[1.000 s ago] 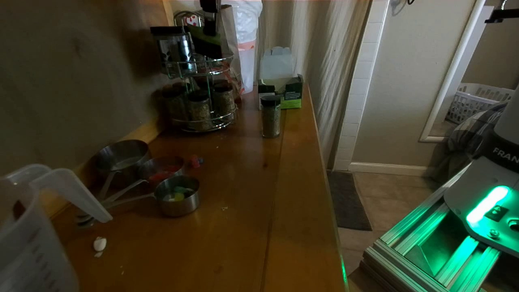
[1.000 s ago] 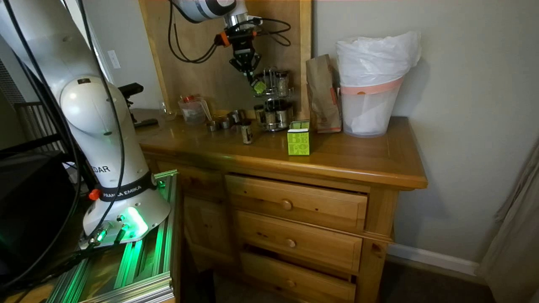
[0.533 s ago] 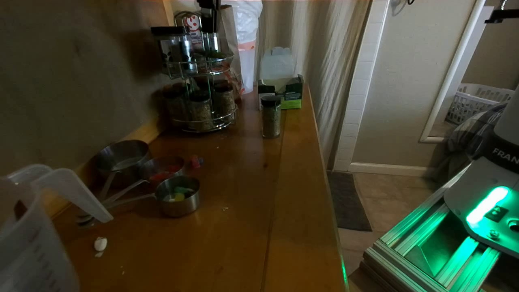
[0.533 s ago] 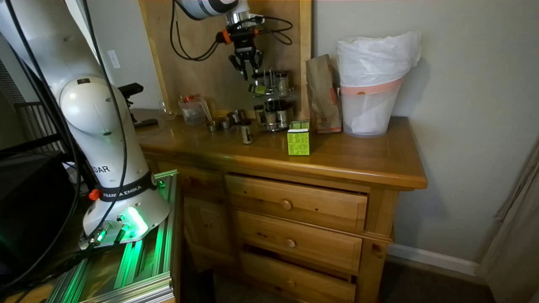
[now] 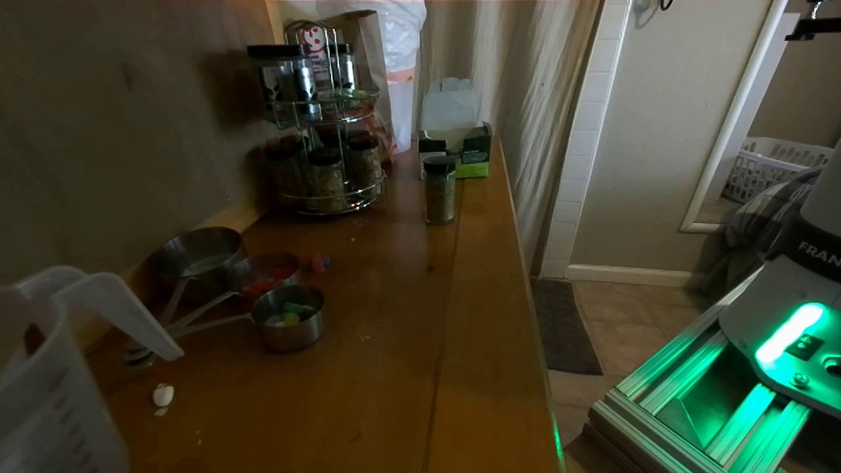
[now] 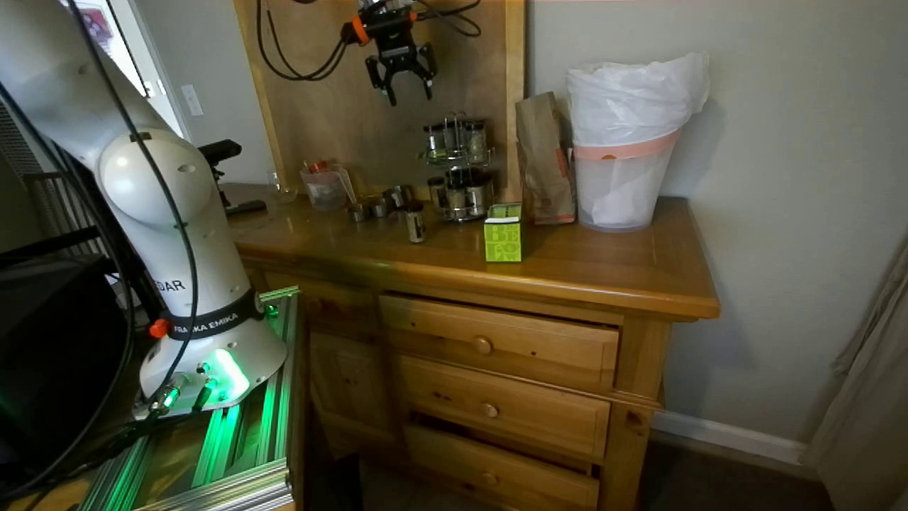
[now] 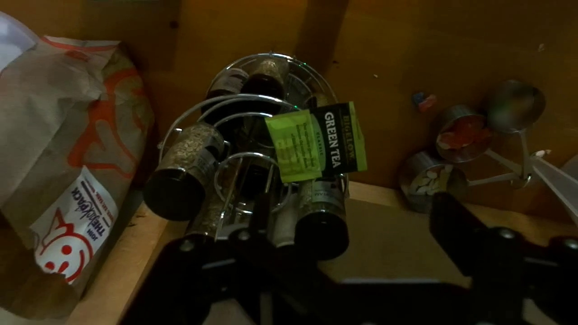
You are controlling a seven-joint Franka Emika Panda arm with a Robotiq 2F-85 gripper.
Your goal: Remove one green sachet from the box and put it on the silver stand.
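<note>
A green sachet [image 7: 316, 142] labelled green tea lies loose on the upper tier of the silver stand [image 7: 271, 54], beside spice jars and partly over one of them. The stand, a wire rack of two round tiers [image 5: 322, 211], carries dark-lidded jars on both levels. The green and black box [image 6: 502, 241] stands right of the stand near the counter's front, its pale lid [image 5: 449, 105] raised; its contents cannot be made out. My gripper [image 6: 411, 97] hangs above and slightly left of the stand, fingers wide apart with nothing between them, clear of the sachet.
A lone spice jar [image 5: 439, 190] stands in front of the rack. Metal measuring cups [image 5: 289, 318] and a clear plastic jug [image 5: 59, 381] sit along the wall side. Behind the box are a paper bag [image 6: 545, 160] and a lined white bin [image 6: 617, 181].
A second ago my gripper was shut on the sachet over the stand's upper tier. It has opened, leaving the sachet there, and has risen up and a little left.
</note>
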